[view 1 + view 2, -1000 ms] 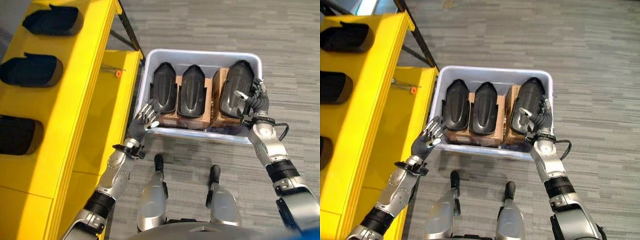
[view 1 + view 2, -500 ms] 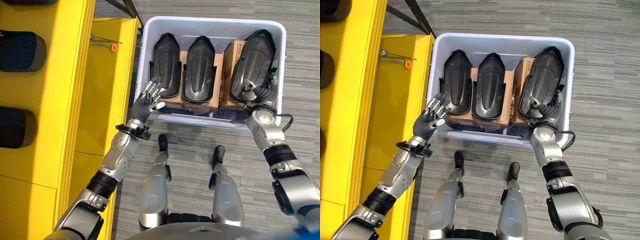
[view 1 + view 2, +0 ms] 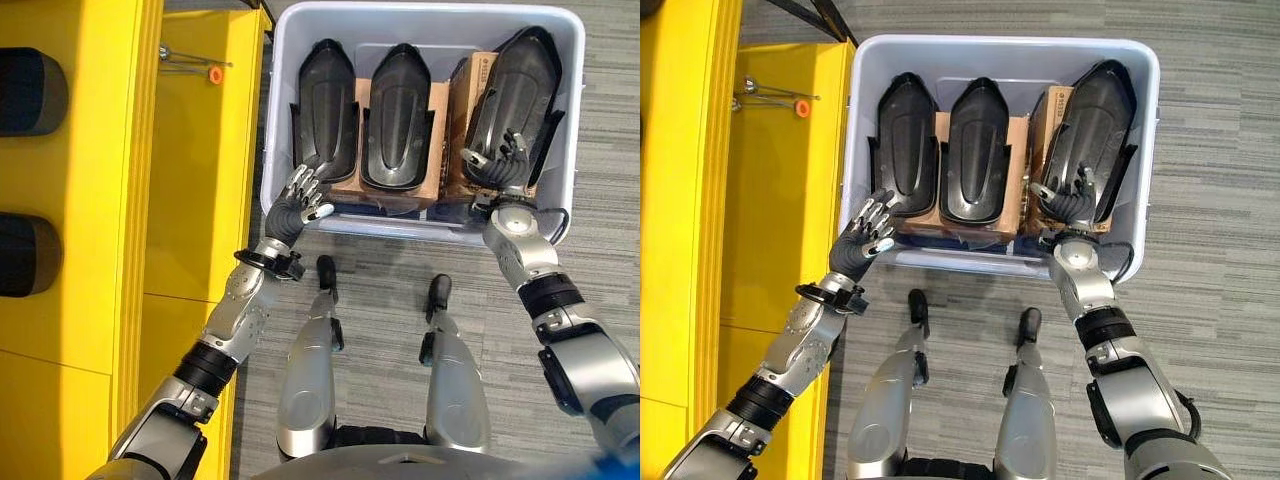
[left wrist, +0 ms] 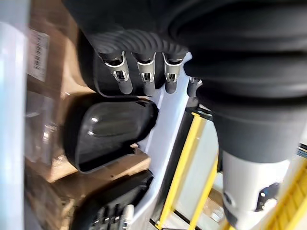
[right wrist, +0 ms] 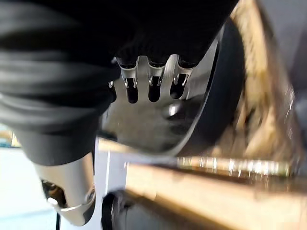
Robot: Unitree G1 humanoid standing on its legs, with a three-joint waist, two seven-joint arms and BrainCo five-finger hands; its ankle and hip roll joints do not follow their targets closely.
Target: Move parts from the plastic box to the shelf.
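A pale plastic box (image 3: 272, 120) on the floor holds three black moulded parts set on cardboard: left (image 3: 327, 95), middle (image 3: 398, 115) and right (image 3: 520, 90). My left hand (image 3: 297, 200) hovers open at the box's near left corner, fingers straight, just short of the left part (image 4: 105, 134). My right hand (image 3: 497, 165) is moving over the near end of the right part (image 5: 158, 124), fingers spread and relaxed, thumb off to one side. The yellow shelf (image 3: 110, 150) stands to my left.
Two black parts (image 3: 25, 92) (image 3: 22, 255) sit in the yellow shelf's upper level. A thin tool with an orange tip (image 3: 214, 74) lies on the lower yellow ledge beside the box. Grey carpet surrounds the box on the right.
The camera has tilted down, so the box sits higher in view. My right hand has come down over the right part's near end. The left hand has stayed by the box's corner.
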